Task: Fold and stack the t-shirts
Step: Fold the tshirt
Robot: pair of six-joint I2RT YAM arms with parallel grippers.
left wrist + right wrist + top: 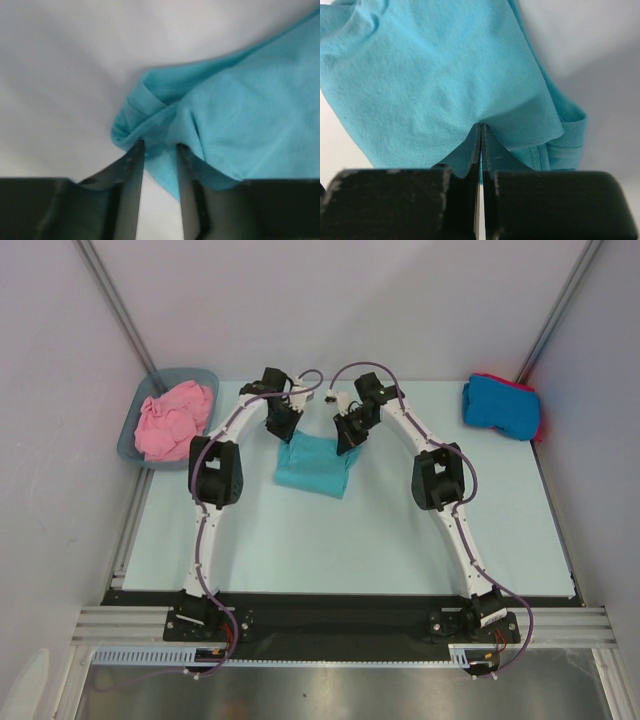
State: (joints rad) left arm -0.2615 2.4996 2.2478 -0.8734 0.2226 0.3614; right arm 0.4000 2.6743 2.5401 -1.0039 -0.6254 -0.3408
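At mid-table, seen from above, the teal shirt (315, 468) lies folded, with the left gripper (283, 430) at its far left corner and the right gripper (347, 440) at its far right. Well left of it a pink shirt (172, 418) fills a tub (130, 435). Well right of it a blue shirt (498, 405) lies on a red shirt (535, 405). Bare table (300, 540) spreads on the near side of the teal shirt.

On the left wrist view, the jaws stand slightly parted, with the teal shirt's folded hem at their tips.

On the right wrist view, the jaws pinch the teal shirt's edge tight.

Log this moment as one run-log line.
left gripper: slightly parted at teal cloth t-shirt | right gripper: pinching its edge | pink cloth shirt: in grey-blue plastic tub
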